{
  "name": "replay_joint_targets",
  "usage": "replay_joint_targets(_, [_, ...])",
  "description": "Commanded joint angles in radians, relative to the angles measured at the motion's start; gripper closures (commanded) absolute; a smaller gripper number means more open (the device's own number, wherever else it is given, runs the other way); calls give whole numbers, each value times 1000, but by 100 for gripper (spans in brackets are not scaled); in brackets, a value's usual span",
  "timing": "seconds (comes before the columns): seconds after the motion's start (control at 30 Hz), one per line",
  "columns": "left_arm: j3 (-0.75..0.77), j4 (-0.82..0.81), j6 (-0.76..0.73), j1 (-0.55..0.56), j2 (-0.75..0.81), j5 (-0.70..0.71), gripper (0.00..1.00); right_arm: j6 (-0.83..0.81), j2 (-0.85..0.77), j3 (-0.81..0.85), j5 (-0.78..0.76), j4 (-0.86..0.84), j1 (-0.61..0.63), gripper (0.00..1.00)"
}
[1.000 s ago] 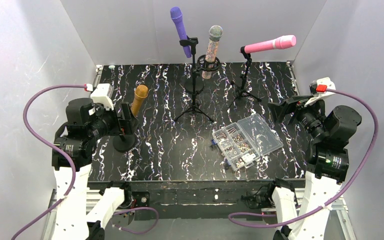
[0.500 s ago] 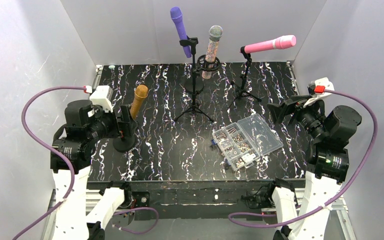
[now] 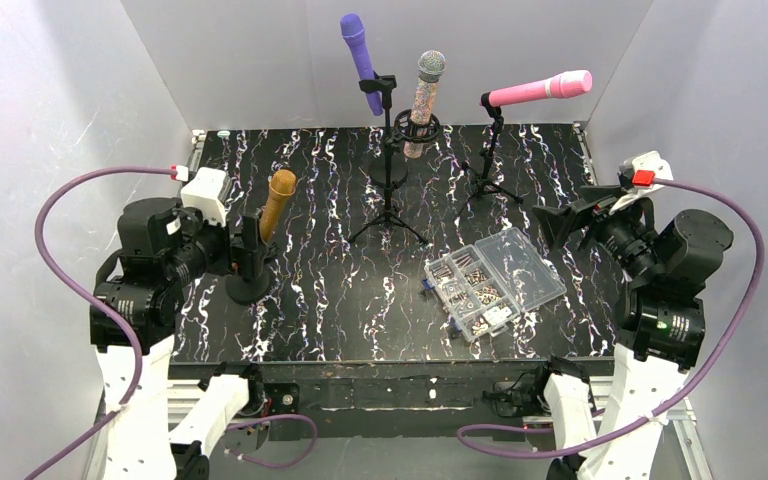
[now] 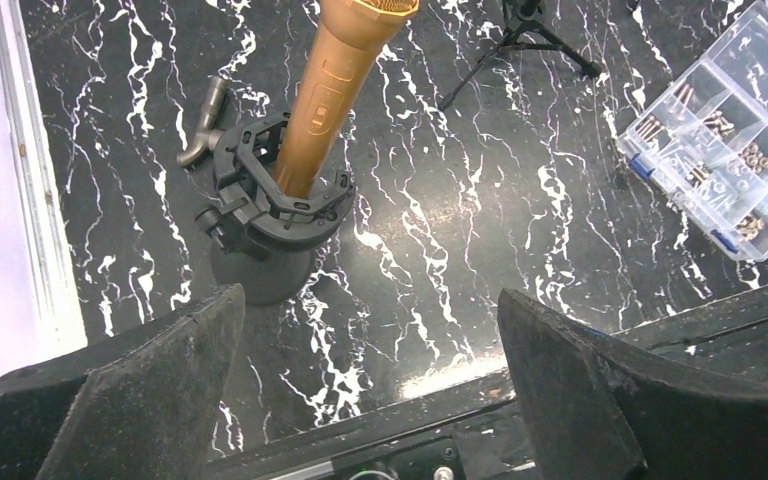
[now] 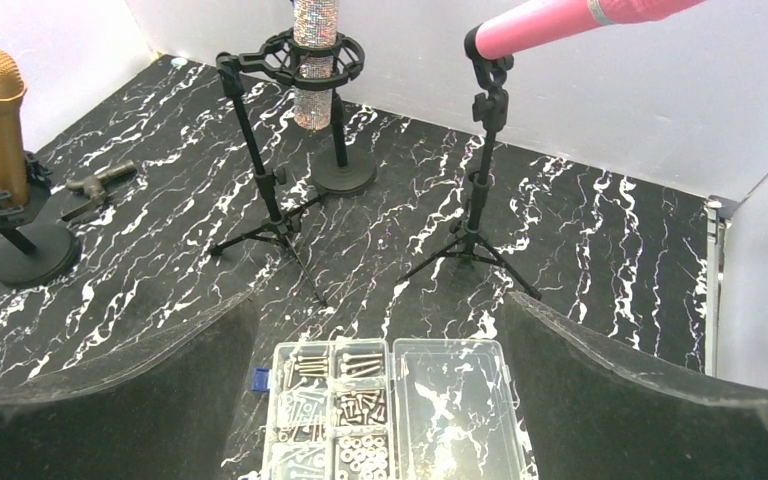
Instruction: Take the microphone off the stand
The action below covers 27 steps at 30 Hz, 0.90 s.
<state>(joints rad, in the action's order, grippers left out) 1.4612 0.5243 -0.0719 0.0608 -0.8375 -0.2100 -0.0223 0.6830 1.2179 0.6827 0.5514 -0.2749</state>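
A gold microphone (image 3: 279, 198) stands upright in a black shock-mount stand (image 3: 248, 284) at the table's left; the left wrist view shows the microphone (image 4: 335, 85) in its mount ring (image 4: 260, 200). My left gripper (image 3: 249, 247) is open and empty, just on the near side of that stand, with its jaws wide apart (image 4: 368, 305). My right gripper (image 3: 564, 220) is open and empty at the right, above the screw box (image 5: 380, 300). A purple microphone (image 3: 357, 46), a glitter microphone (image 3: 423, 100) and a pink microphone (image 3: 540, 89) sit on stands at the back.
An open clear box of screws (image 3: 495, 282) lies right of centre. Tripod legs (image 3: 388, 222) spread over the middle of the table, and another tripod (image 3: 488, 188) stands further right. A small grey fitting (image 4: 203, 125) lies beside the gold microphone's stand. White walls close in on three sides.
My left arm has drawn back a little to the left, and its gripper stays by the gold microphone's stand. My right arm has shifted slightly. No microphone has moved.
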Motion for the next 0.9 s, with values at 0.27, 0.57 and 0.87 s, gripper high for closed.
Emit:
replay_joint_targets(0.27, [-172, -196, -119, -6, -63, -125, 1, 1, 67, 65, 118, -11, 6, 0])
replay_joint_targets(0.57, [-275, -452, -193, -5, -208, -176, 1, -17, 76, 18, 146, -27, 16, 0])
replay_joint_targets(0.87, [-354, -619, -297, -6, -278, -200, 1, -7, 90, -32, 181, -49, 19, 0])
